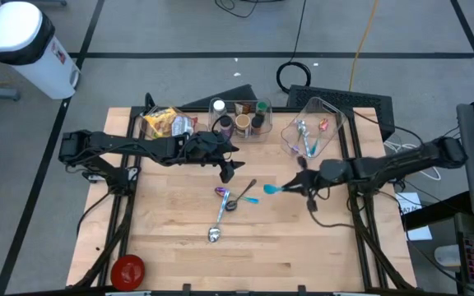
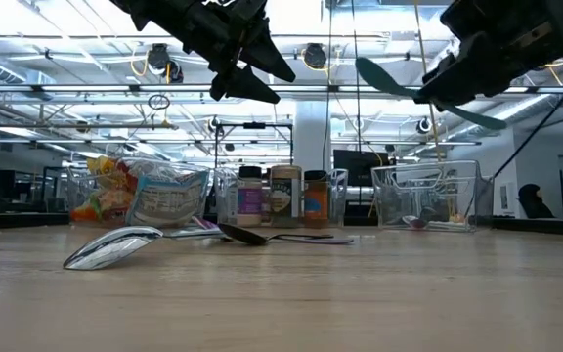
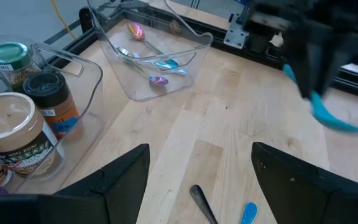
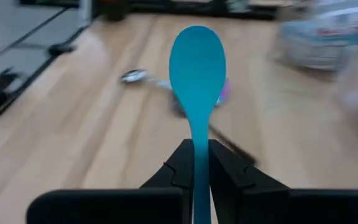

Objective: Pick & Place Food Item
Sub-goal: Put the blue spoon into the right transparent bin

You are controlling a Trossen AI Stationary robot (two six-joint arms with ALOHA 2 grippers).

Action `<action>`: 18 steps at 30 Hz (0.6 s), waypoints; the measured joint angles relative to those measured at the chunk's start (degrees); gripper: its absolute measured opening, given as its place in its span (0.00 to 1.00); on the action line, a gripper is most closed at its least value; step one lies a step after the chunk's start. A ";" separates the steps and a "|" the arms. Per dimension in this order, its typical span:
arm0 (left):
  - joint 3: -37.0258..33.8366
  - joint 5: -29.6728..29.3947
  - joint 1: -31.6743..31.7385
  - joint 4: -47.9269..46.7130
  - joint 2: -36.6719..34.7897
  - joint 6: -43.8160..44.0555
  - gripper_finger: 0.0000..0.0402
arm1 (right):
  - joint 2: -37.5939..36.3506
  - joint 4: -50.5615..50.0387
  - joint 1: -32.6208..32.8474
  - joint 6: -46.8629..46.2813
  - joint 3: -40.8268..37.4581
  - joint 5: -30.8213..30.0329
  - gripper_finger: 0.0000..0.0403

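Observation:
My right gripper (image 1: 293, 187) hangs above the table's right middle, shut on a teal spoon (image 1: 271, 189) whose bowl (image 4: 197, 62) points toward the table's left. My left gripper (image 1: 227, 168) hovers open above the table's middle, with nothing between its fingers (image 3: 123, 180). Under and between the two grippers lie a silver spoon (image 1: 214, 234), a dark one (image 1: 239, 197) and one with a purple bowl and blue handle (image 1: 250, 200), all flat on the wood. A yellow snack bag (image 1: 164, 123) sits at the far left. My right gripper pinches the teal spoon's handle (image 4: 199, 163) between its two fingers. The spoon lies along the fingers, its bowl (image 2: 387, 78) sticking out ahead of them toward the table's left. The gripper points nearly level from the table's right side. The spoon is lifted clear of the table.
A clear holder with spice jars (image 1: 241, 119) stands at the far middle. A clear bin (image 1: 313, 136) with several spoons stands at the far right. A red round thing (image 1: 127, 270) sits at the near left corner. Bare wood spreads along the near edge (image 1: 303, 263).

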State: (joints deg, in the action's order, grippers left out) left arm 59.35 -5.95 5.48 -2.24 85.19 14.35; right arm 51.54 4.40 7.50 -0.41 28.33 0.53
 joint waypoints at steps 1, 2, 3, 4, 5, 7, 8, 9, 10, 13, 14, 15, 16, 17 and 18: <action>0.00 0.02 0.00 -0.02 0.00 0.02 0.71 | -1.70 0.05 -0.56 -0.40 -0.95 -1.40 0.04; 0.00 0.02 0.01 -0.02 0.00 0.01 0.71 | -3.29 0.28 -1.16 -0.65 -1.97 -3.08 0.04; 0.00 0.00 -0.01 0.00 0.00 0.00 0.71 | -4.69 1.06 -1.80 -0.91 -2.96 -4.59 0.04; 0.00 0.02 -0.01 0.00 0.00 0.00 0.71 | -5.96 2.04 -2.51 -1.06 -3.96 -6.31 0.04; 0.00 0.02 0.02 -0.02 0.00 0.01 0.71 | -7.07 3.06 -3.24 -1.16 -4.89 -8.30 0.04; 0.00 0.02 -0.01 0.00 0.00 0.00 0.71 | -8.86 6.23 -4.99 -1.44 -6.99 -12.74 0.04; 0.00 0.01 0.00 -0.02 0.00 0.00 0.71 | -9.39 8.45 -6.00 -1.49 -8.09 -14.88 0.04; 0.00 0.00 -0.01 -0.02 0.00 0.01 0.71 | -9.84 10.48 -7.08 -1.45 -9.23 -16.72 0.04; 0.00 0.00 0.01 -0.02 0.00 0.02 0.71 | -9.97 12.78 -8.28 -1.36 -10.32 -18.46 0.04; 0.00 0.02 0.01 -0.02 0.00 0.01 0.71 | -9.87 21.72 -12.55 -0.75 -13.28 -21.86 0.04; 0.00 0.00 0.00 0.00 0.00 0.01 0.71 | -9.73 24.45 -14.26 -0.21 -14.02 -22.78 0.04; 0.00 0.01 0.02 0.00 0.00 0.01 0.71 | -9.59 26.90 -16.02 0.04 -14.85 -23.68 0.04; 0.00 0.01 0.00 0.00 0.00 0.01 0.71 | -9.43 28.85 -17.93 -0.03 -15.76 -24.87 0.04; 0.00 0.01 0.01 0.00 0.00 0.01 0.71 | -9.22 30.47 -19.74 -0.41 -16.72 -26.02 0.04; 0.00 0.02 0.00 0.00 0.00 0.01 0.71 | -8.94 31.67 -21.75 -0.82 -17.60 -26.44 0.04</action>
State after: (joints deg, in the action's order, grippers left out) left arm 59.35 -5.93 5.48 -2.24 85.19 14.36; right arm 42.60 36.07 -14.25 -1.23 10.72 -25.91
